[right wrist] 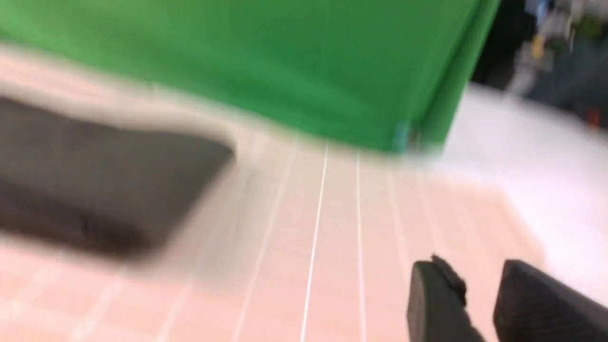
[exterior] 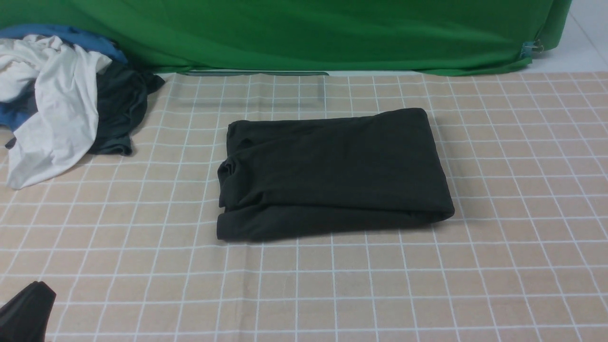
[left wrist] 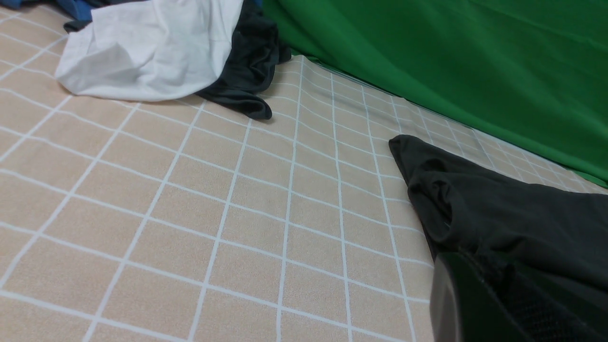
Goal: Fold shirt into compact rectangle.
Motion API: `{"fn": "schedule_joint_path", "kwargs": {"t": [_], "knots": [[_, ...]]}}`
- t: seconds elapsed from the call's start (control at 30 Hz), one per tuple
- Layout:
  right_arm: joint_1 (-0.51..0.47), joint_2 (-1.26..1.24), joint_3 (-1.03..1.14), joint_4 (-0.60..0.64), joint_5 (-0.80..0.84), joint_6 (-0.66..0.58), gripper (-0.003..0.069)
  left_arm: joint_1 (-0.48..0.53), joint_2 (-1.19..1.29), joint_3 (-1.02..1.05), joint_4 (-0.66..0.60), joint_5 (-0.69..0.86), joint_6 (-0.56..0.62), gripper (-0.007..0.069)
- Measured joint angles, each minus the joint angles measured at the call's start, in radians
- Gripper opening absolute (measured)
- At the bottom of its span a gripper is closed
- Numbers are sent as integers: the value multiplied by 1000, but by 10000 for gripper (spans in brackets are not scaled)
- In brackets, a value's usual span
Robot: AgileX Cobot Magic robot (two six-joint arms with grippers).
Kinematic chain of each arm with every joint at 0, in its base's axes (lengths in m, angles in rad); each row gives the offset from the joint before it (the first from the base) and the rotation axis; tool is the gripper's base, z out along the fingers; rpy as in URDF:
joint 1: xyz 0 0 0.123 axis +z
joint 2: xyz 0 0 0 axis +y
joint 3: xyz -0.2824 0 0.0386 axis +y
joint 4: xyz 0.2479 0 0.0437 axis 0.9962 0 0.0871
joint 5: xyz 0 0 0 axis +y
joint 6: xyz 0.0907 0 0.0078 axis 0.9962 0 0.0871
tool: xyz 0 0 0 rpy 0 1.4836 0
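Both grippers are shown clear of the folded shirt [exterior: 332, 173]: left gripper [left wrist: 479, 304] closed and empty, right gripper [right wrist: 479, 299] parted, empty; loose left-side layers are best squared.

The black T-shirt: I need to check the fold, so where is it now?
In the front view, the black T-shirt lies folded at the centre of the checked tablecloth, apart from the pile of clothes at the far left.

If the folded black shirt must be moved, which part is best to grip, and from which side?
Probably the shirt at its rounded folded edge on the robot's right, coming from that side: the layers join there, while the left edge shows loose separate layers.
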State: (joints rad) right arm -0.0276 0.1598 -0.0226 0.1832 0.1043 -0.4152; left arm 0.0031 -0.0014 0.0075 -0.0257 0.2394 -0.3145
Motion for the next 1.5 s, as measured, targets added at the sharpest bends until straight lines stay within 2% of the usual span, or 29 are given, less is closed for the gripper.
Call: {"fn": "schedule_joint_path", "kwargs": {"t": [0.2,0.4,1.5], "knots": [[-32,-80,31,-6,108,17,237,0,0,0,5,0,0,13],[-48,-156,31,-6,140,22,237,0,-1,0,11,2,0,13],[-49,-160,31,-6,142,41,237,0,-1,0,12,3,0,13]]}}
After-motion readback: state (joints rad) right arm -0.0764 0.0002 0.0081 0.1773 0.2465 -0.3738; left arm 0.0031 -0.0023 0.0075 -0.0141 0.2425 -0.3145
